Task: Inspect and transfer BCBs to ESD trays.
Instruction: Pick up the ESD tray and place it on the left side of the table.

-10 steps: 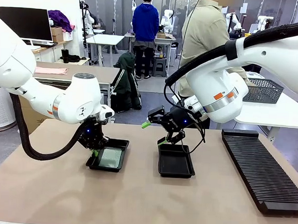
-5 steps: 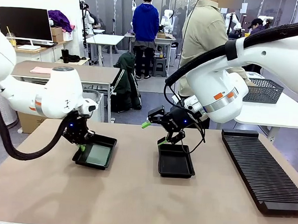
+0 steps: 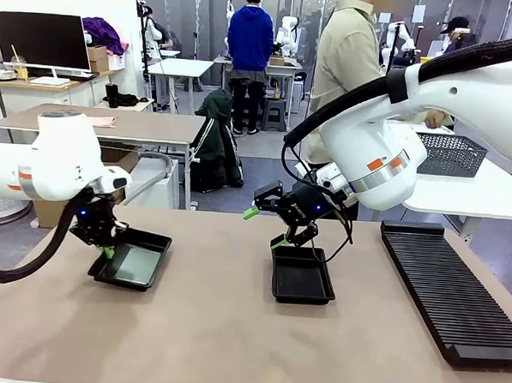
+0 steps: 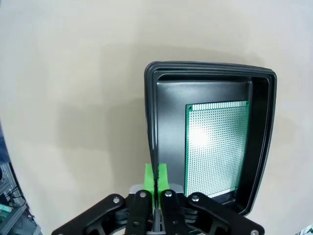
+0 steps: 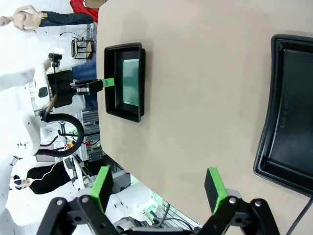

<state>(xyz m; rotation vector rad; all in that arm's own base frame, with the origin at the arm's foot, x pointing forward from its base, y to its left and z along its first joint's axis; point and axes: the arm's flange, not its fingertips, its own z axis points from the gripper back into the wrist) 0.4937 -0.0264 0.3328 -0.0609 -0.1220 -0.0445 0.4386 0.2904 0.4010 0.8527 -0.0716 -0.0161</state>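
Observation:
A black ESD tray [image 3: 155, 240] sits at the table's left with a pale green BCB [image 3: 137, 265] lying flat in it. My left gripper [image 3: 107, 251] is shut on that tray's near-left rim. In the left wrist view the green pads [image 4: 156, 177] pinch the tray's rim [image 4: 210, 68] beside the perforated BCB [image 4: 215, 147]. A second ESD tray [image 3: 301, 275] lies empty near the middle. My right gripper [image 3: 267, 226] hangs open well above the table, to the left of its far end, holding nothing. The right wrist view shows its open gripper [image 5: 159, 185], the empty tray [image 5: 288, 127] and the far tray [image 5: 117, 105].
A long black slotted rack [image 3: 452, 292] lies along the table's right side. A person in a beige jacket [image 3: 348, 68] stands beyond the far edge. A wire basket [image 3: 451, 154] rests on a white side table. Bare tabletop [image 3: 231, 345] stretches across the front.
My left arm has pulled the tray with the BCB steadily leftward across the table, still gripping its rim. The right arm and the empty tray have not moved.

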